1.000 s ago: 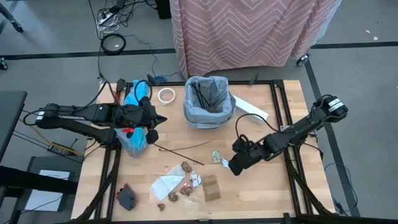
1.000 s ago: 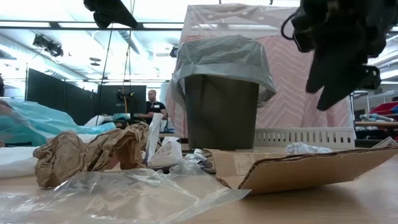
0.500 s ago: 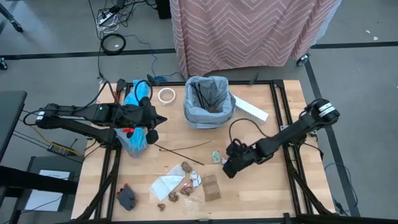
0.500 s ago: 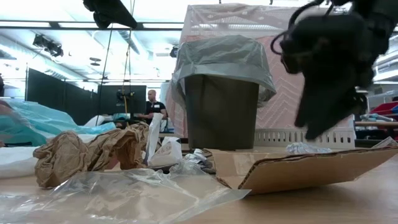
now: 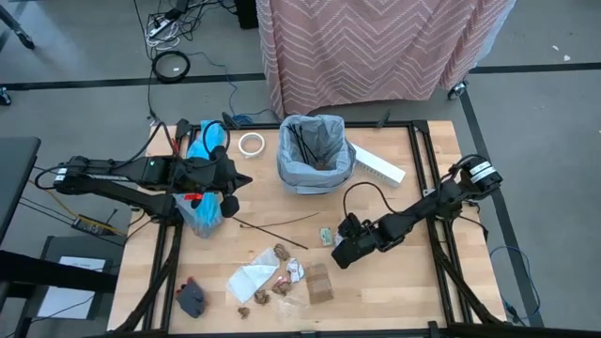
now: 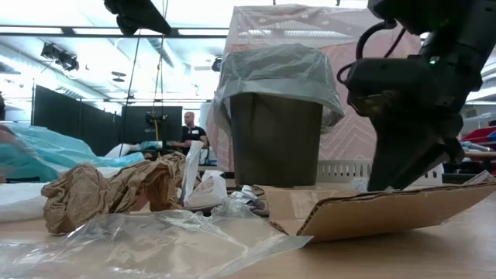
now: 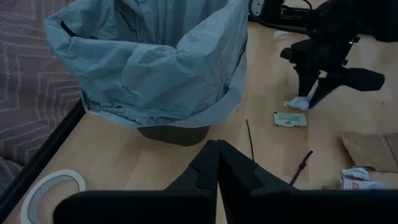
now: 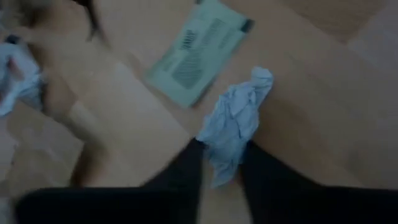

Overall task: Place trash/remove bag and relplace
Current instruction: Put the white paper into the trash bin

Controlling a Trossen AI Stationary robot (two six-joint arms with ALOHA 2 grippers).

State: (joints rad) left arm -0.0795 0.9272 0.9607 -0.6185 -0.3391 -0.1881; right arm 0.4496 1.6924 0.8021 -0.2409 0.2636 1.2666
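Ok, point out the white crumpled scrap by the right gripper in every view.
High: hidden under the right gripper.
Low: not visible.
Left wrist: white scrap at that gripper's fingertips.
Right wrist: scrap between the fingers.
Shared landmark: green label beside it.

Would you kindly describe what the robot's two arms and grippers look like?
Both arms are dark, slim and jointed. The right arm has a white-ringed round joint near its base and a black cable looping above its blocky gripper, with a small green light. The left gripper shows dark, tapered fingers; red marks sit by its wrist.
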